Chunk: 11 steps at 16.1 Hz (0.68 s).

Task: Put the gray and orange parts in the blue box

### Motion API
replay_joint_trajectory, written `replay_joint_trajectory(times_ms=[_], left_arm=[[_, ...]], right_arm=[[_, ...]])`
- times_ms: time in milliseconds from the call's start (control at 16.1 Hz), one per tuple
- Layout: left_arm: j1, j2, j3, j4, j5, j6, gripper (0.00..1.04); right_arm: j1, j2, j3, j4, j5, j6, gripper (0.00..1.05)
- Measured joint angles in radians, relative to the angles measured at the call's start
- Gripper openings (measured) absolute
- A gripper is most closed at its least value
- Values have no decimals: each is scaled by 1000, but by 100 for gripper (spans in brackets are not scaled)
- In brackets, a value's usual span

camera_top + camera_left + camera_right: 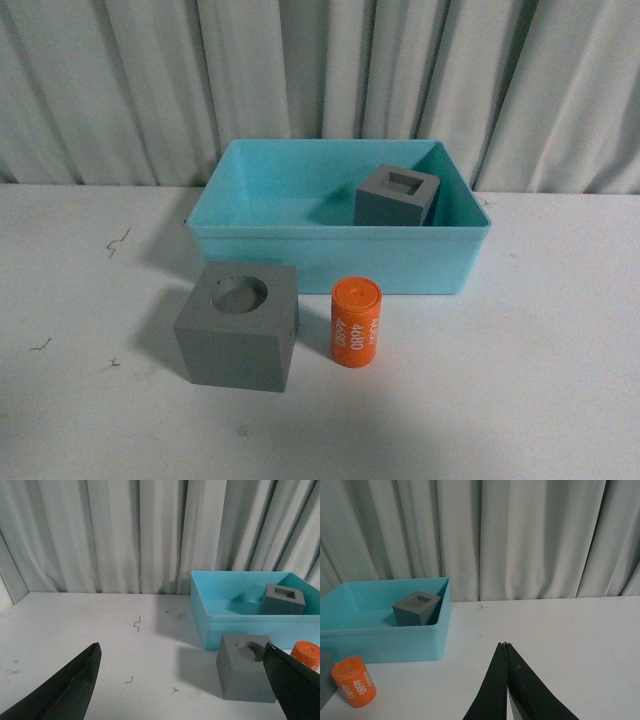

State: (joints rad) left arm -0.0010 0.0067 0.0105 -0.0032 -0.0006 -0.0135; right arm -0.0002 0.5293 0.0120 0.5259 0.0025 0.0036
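Note:
A gray cube with a round top recess (238, 325) stands on the white table in front of the blue box (330, 262). Beside it stands the orange cylinder (356, 322) printed "4680". A second gray cube with a square recess (397, 195) sits inside the box at its back right. Neither arm shows in the front view. My left gripper (182, 652) is open over the table, with the round-recess cube (245, 672) just inside one finger and the orange cylinder (306, 654) beyond. My right gripper (505, 644) is shut and empty, apart from the box (395, 642) and cylinder (354, 681).
A pale pleated curtain (320, 80) hangs close behind the table. Small dark marks (137, 624) dot the tabletop (540, 380) to the left of the box.

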Motion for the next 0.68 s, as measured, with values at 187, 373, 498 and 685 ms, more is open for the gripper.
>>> replay_joint_trajectory(times_ms=[187, 373, 498, 685], left_arm=[[0, 0, 0, 0, 0, 0, 98], [0, 0, 0, 0, 0, 0, 98], [0, 0, 0, 0, 0, 0, 98], [0, 0, 0, 0, 0, 0, 98]], right_arm=[[0, -117, 0, -111, 0, 0, 2], [0, -196, 0, -195, 0, 0, 2], [0, -245, 0, -237, 0, 0, 2], [0, -288, 0, -283, 0, 0, 2]])
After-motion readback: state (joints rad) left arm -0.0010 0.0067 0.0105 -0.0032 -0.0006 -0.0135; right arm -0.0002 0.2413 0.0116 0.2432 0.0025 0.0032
